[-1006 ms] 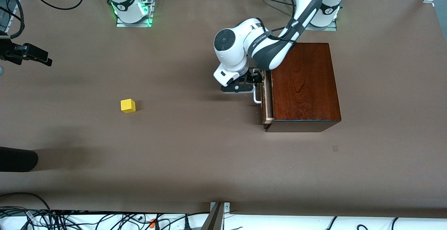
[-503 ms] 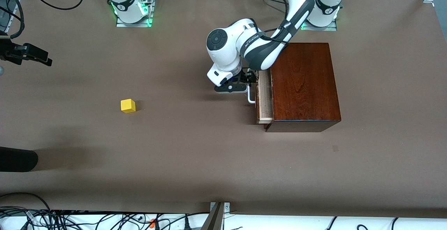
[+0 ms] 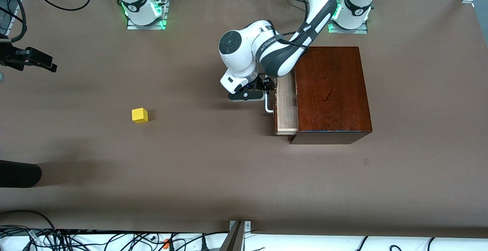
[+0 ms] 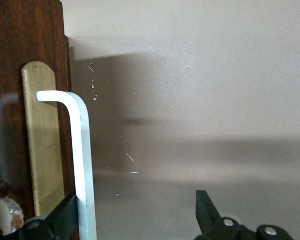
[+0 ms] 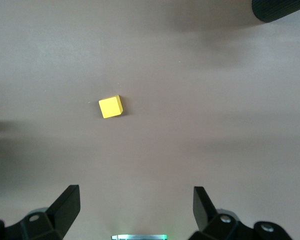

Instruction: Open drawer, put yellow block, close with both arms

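Drawer had slid further out of box; L gripper spread, one finger hooking handle, tips in view; R gripper open above block.

Robotics lab: bolted arm bases, cables.

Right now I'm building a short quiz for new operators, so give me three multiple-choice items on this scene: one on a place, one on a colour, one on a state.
1. Where is the yellow block?
A. in the drawer
B. on the bare table, toward the right arm's end
C. on top of the wooden box

2. What colour is the drawer handle?
A. white
B. black
C. yellow

3. How does the drawer stand?
A. fully shut
B. partly pulled out
C. removed from the box

Answers: 1 B, the block sits alone on the tabletop. 2 A, the left wrist view shows a white bar. 3 B, its pale tray sticks out of the wooden box, with the left gripper at the handle.
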